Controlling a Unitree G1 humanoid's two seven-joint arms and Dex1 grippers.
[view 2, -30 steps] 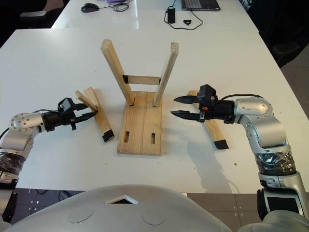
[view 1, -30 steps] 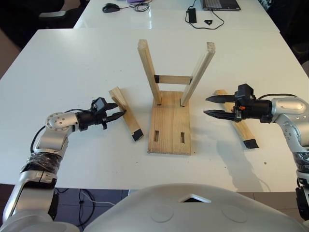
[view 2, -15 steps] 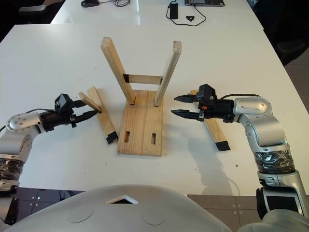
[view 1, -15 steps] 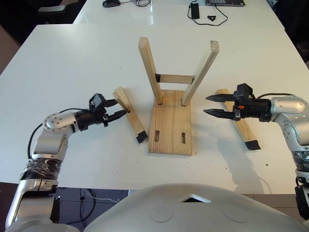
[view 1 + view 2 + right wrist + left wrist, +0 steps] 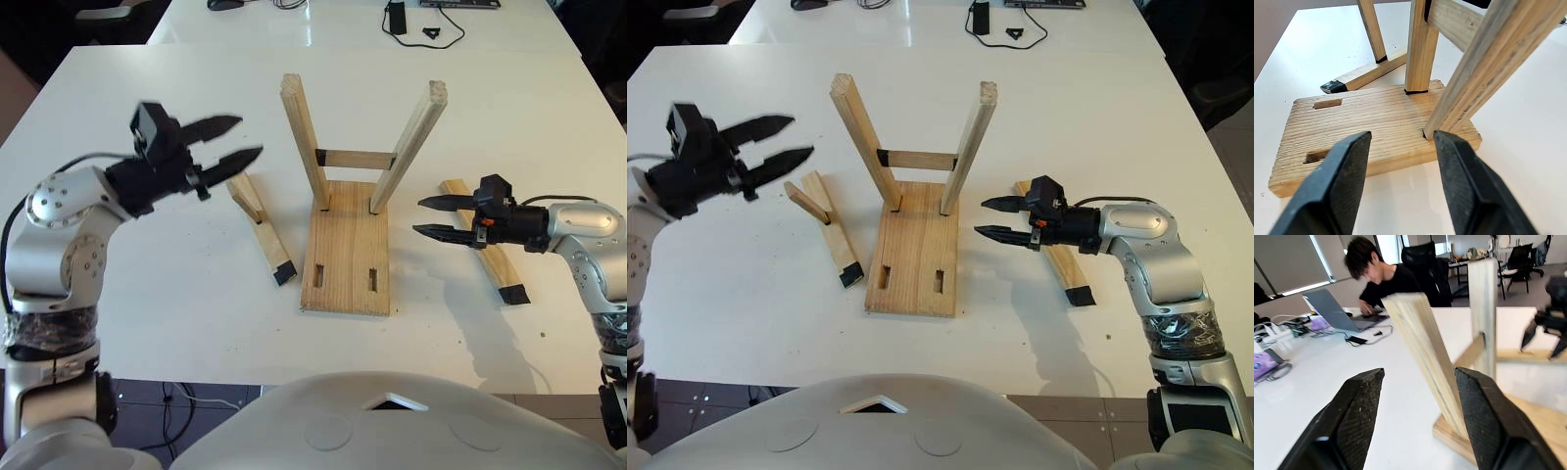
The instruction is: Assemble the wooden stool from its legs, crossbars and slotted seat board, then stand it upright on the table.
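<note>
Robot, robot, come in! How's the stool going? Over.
Left tool open, empty, held high. Right tool open beside seat board. Two legs slotted in, two slots bare. Loose legs lie either side; nothing blocking.

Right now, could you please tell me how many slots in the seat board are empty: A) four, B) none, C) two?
C: two legs stand in the far slots of the seat board, while the two near slots are bare.
</note>
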